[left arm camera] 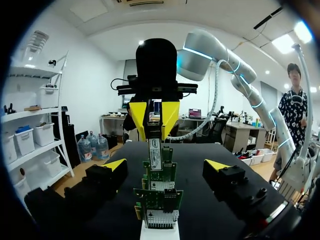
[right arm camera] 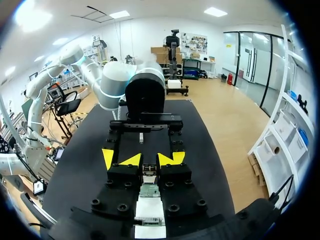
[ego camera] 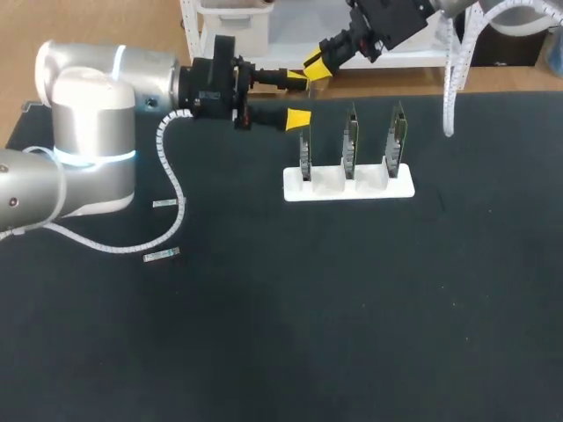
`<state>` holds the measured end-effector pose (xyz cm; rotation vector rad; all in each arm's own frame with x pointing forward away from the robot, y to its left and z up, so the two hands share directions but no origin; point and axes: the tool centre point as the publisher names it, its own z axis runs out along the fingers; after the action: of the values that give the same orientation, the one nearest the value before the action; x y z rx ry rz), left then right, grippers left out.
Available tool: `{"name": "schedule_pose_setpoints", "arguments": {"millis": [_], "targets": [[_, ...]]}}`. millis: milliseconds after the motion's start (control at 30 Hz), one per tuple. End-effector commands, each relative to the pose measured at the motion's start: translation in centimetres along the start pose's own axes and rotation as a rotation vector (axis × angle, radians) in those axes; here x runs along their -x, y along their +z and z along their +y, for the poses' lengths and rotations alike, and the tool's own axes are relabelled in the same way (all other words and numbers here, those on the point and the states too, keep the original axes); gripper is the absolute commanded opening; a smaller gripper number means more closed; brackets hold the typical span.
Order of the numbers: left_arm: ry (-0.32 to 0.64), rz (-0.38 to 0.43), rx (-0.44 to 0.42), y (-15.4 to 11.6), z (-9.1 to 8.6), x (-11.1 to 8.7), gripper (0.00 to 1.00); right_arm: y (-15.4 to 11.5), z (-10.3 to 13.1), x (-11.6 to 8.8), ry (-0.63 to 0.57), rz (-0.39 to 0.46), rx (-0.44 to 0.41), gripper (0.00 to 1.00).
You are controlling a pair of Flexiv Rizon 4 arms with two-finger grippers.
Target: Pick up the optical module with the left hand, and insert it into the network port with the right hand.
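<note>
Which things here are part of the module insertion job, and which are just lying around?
Job:
optical module in right gripper
left gripper, open
three cards in white stand

Lying about:
two small silvery pieces beside the left arm, possibly spare modules

Right gripper (right arm camera: 148,161) apparently pinches the optical module (right arm camera: 148,172).

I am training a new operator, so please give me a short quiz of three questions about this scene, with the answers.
1. True or false: the left tool is shut.
2. How many boards stand in the white stand?
3. Which tool holds a module? A) left B) right C) neither

Key: 1 false, its fingers stand wide open with nothing in them. 2 three. 3 B, the right tool is shut on it.
</note>
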<state>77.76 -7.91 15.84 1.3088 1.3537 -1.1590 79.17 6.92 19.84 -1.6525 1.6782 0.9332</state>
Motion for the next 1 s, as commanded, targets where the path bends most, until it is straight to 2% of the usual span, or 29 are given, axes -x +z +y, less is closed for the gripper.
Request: {"name": "schedule_pose_setpoints", "arguments": {"millis": [33, 233, 500, 667, 1000], "targets": [[0.016, 0.103, 0.008, -0.8, -0.7, 0.8, 1.00, -0.3, 0.7, 0.0, -0.005, -0.006, -0.005, 0.00], [0.000, 0.289, -0.002, -1.8, -1.2, 0.4, 1.00, -0.2, 0.8, -0.1, -0.006, -0.007, 0.002, 0.00], [0.011, 0.425, -0.030, -2.1, -1.9, -1.0, 1.00, -0.1, 0.8, -0.1, -0.006, -0.014, -0.005, 0.00], [0.046, 0.468, -0.055, -1.6, -2.0, -1.5, 1.00, -0.1, 0.7, 0.0, -0.009, -0.017, -0.008, 0.00], [0.000, 0.491, -0.021, -2.2, -1.8, -2.5, 1.00, 0.0, 0.9, 0.1, -0.013, -0.012, -0.002, 0.00]]}}
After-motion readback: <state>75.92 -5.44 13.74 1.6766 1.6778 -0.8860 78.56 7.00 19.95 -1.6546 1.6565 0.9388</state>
